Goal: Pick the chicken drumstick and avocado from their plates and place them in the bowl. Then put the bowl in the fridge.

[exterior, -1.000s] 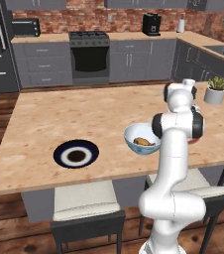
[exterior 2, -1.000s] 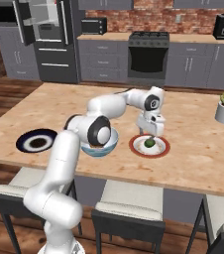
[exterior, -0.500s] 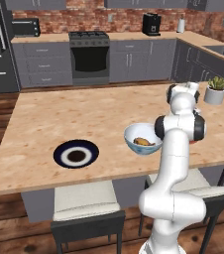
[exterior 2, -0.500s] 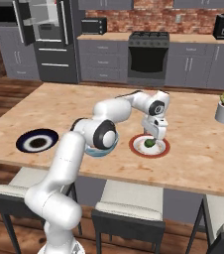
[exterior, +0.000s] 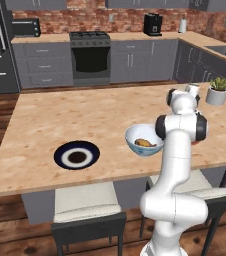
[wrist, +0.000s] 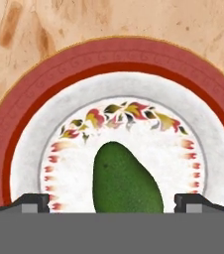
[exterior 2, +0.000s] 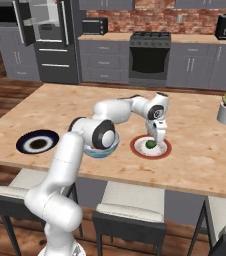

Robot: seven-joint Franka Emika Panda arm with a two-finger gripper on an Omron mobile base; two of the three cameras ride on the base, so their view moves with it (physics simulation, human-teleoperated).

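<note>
A white robot arm is reaching across a wooden kitchen counter (exterior 2: pixel 205 155). Its tool (exterior 2: pixel 154 145) is hanging spread wide and empty, pointing down directly over the avocado (wrist: pixel 126 181), with one fingertip (wrist: pixel 32 203) showing on each side of the fruit. The dark green avocado is lying at the centre of the white plate with a red-brown rim (wrist: pixel 44 84). Just beside that plate, the pale blue bowl (exterior: pixel 135 136) is sitting with the chicken drumstick (exterior: pixel 144 143) inside. The navy plate (exterior: pixel 61 154) is resting well apart, and the fridge (exterior 2: pixel 45 40) is standing open at the back.
</note>
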